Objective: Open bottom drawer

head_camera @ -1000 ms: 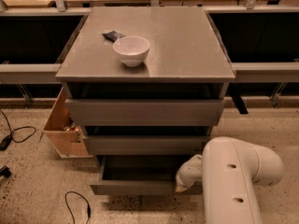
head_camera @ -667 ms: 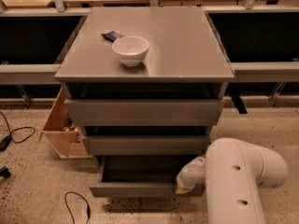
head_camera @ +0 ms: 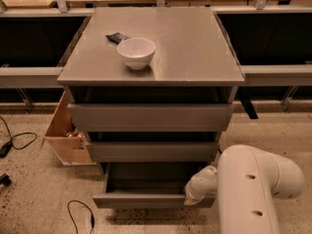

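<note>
End effector [head_camera: 194,197] at right end of bottom drawer [head_camera: 141,200] front; long axis runs leftward; grip state cannot be told.

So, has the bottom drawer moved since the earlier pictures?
Yes, slightly: the bottom drawer has slid further out from under the middle drawer, toward the camera. The gripper is at its right front corner.

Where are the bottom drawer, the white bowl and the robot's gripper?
bottom drawer [head_camera: 141,199]: camera view, middle of its grey front.
white bowl [head_camera: 136,60]: camera view, its outer wall.
gripper [head_camera: 189,199]: camera view, at the drawer front's right end.
</note>
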You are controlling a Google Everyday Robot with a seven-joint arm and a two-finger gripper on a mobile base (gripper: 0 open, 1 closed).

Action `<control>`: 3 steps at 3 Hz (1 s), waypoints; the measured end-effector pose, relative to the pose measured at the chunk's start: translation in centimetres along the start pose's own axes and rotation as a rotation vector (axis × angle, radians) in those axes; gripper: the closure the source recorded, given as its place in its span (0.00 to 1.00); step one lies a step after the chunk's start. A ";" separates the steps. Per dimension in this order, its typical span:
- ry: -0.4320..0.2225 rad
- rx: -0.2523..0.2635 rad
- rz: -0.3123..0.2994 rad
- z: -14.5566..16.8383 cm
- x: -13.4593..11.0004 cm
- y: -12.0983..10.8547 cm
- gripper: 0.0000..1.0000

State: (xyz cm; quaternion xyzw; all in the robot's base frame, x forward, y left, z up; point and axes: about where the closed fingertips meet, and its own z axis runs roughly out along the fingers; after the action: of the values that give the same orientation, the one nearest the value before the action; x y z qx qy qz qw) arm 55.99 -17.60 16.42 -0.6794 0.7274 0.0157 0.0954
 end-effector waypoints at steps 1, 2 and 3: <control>-0.024 -0.068 0.023 0.0 -0.6 3.5 1.00; -0.027 -0.072 0.021 -0.3 -0.5 3.7 1.00; -0.056 -0.112 -0.003 -0.5 1.3 6.1 1.00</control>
State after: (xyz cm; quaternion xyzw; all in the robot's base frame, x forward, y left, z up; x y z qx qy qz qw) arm 49.84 -18.51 16.09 -0.6839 0.7215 0.0753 0.0775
